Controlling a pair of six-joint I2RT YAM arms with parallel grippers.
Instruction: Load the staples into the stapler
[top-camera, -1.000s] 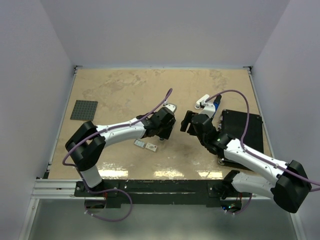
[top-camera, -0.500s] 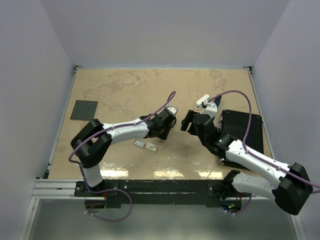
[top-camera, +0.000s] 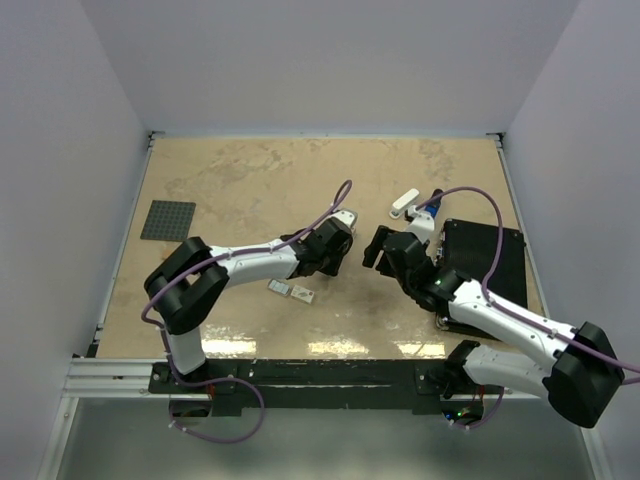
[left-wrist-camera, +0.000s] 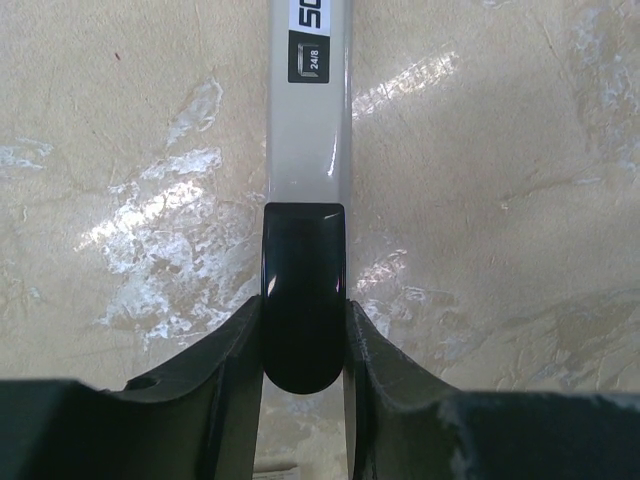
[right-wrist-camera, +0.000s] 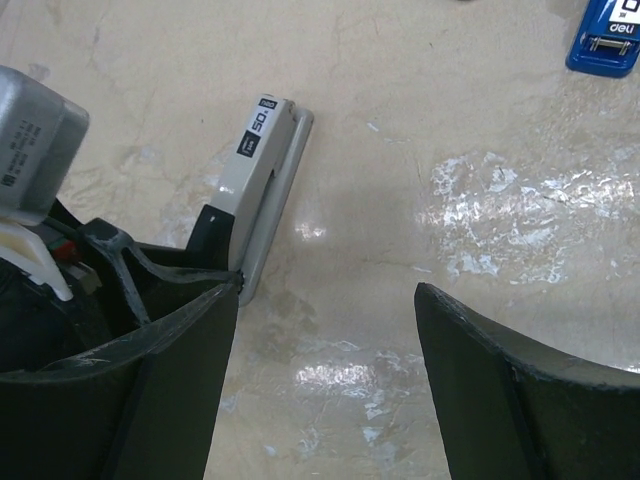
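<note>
Closing over the last second, the left gripper (left-wrist-camera: 303, 345) has narrowed onto the stapler (left-wrist-camera: 308, 130), and its arm has shifted slightly. Both fingers (left-wrist-camera: 225, 365) now press the sides of the stapler's black front end, so it is clamped, though only at the very tip. The staples (top-camera: 303, 295), a tiny whitish box, lie untouched on the table (top-camera: 220, 180) just beside a small grey piece (top-camera: 279, 288), near the left arm and apart from the stapler. The right gripper (right-wrist-camera: 325, 385) hovers near the stapler, its 2 jaws spread wide with nothing between them.

Risks, as I judge them: with so short a purchase on a rounded end, the stapler could pivot or slip out when the right arm works the top open. The left arm could also sweep the 2 small pieces aside. A white stapler (top-camera: 405, 203) and a blue stapler (right-wrist-camera: 605, 38) sit near enough to be knocked.
</note>
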